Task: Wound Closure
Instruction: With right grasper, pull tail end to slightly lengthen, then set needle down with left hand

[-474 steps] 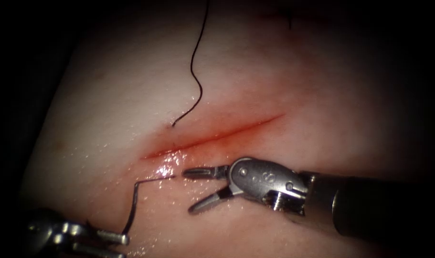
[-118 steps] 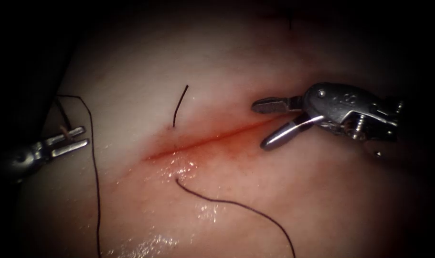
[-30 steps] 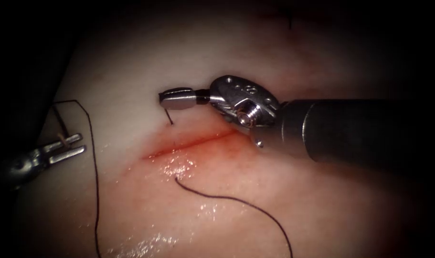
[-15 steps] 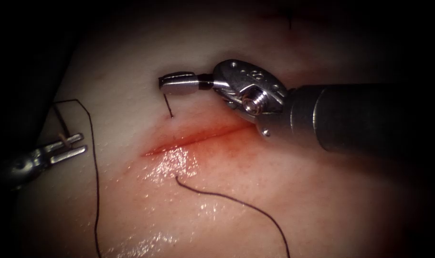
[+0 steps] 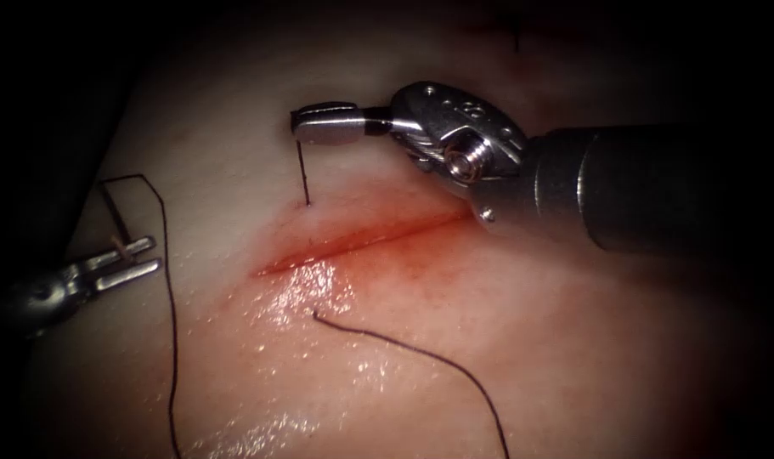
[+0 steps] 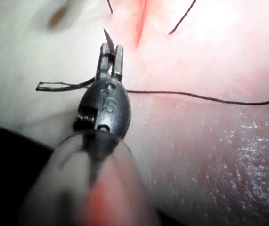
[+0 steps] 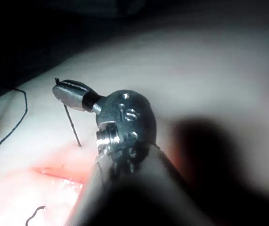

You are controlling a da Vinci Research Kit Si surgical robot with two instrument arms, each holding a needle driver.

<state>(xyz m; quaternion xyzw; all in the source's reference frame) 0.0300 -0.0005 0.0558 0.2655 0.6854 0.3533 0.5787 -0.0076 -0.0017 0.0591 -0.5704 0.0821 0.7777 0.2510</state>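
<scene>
Shows pale, wet tissue [image 5: 573, 340] with a slanting cut [image 5: 361, 240] rimmed in red fluid [image 5: 403, 263]. Above the cut, on its left side, shows the right tool [image 5: 306, 123] with jaws clamped flat on the free end of a short thread tail [image 5: 302, 174]. Holds that tail straight and taut down to where it enters the tissue, apparently to keep the short end lifted and under control rather than lying loose on the wet surface. At the far left, well apart from the cut, shows the left tool [image 5: 144, 257] with jaws closed on the needle [image 5: 115, 217], seemingly close to its pointed end, which juts just past the jaws in the left wrist view. Keeps the needle wholly out of the tissue and parked aside, probably so its point stays off the tissue. Shows the long thread [image 5: 170, 323] trailing slack from the needle, and another strand [image 5: 420, 353] leaving the tissue just below the cut, near its left end.
</scene>
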